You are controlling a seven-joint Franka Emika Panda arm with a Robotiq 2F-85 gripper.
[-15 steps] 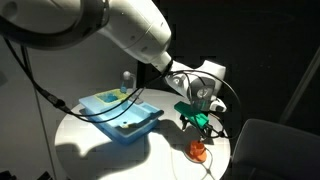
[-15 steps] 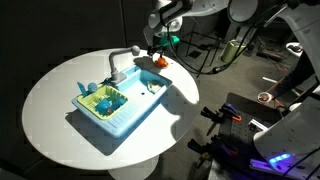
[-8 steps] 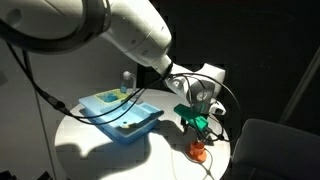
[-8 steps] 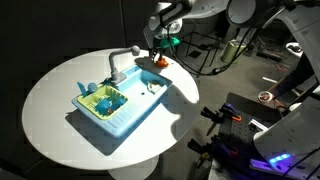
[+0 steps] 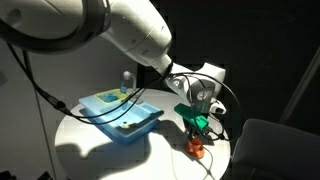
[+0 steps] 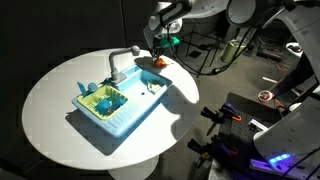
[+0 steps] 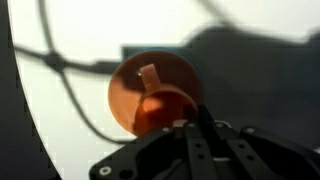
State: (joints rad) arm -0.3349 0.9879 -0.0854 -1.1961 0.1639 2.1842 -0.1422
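Observation:
A small orange toy (image 5: 197, 150) cup on a saucer sits on the white round table (image 6: 50, 120) near its edge. My gripper (image 5: 197, 128), with green on it, hangs straight above the toy in both exterior views (image 6: 158, 52). In the wrist view the gripper (image 7: 193, 128) has its two dark fingers nearly together with a small gap. Their tips reach the near side of the orange cup. Whether any part of the toy is pinched between them is hidden.
A blue toy sink (image 6: 125, 110) with a grey tap (image 6: 120, 60) and green and yellow pieces (image 6: 103, 99) stands mid-table, also seen in an exterior view (image 5: 120, 125). Cables trail from the arm. Dark equipment (image 6: 240, 125) stands beyond the table edge.
The jaws have gone from wide open to nearly shut. The gripper has sunk slightly toward the orange toy. The toy has shifted slightly; the sink has not moved.

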